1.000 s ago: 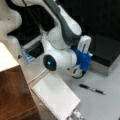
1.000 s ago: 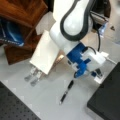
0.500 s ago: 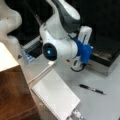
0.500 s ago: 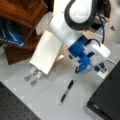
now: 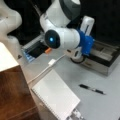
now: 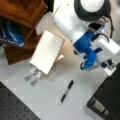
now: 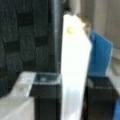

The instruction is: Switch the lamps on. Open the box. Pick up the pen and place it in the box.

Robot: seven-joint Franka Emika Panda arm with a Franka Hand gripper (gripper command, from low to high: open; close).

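The box (image 5: 101, 66) stands at a front view's right, silver-sided, with its pale grey tray (image 5: 107, 51) showing. In a front view it is the dark case (image 6: 107, 100) at the bottom right. My gripper (image 5: 86, 23) is above the box's near end. In the wrist view the gripper (image 7: 72, 82) has black fingers (image 7: 46, 100) on either side of a pale upright strip, which looks like the lid's edge. The pen (image 5: 91, 89) lies flat and apart on the grey table, also the pen (image 6: 66, 92). A cream lampshade (image 5: 6, 60) sits at the left edge.
A white spiral notebook (image 5: 55, 97) lies near the pen, also the notebook (image 6: 47, 51). A white cable (image 5: 45, 71) runs across the table. There is brown wooden furniture (image 5: 12, 97) at the left. My own arm's white base (image 5: 8, 20) stands at the top left. A black perforated board (image 6: 12, 107) is there too.
My arm and gripper have risen over the box's end, and more of the tray shows now. The pen and the notebook have not moved.
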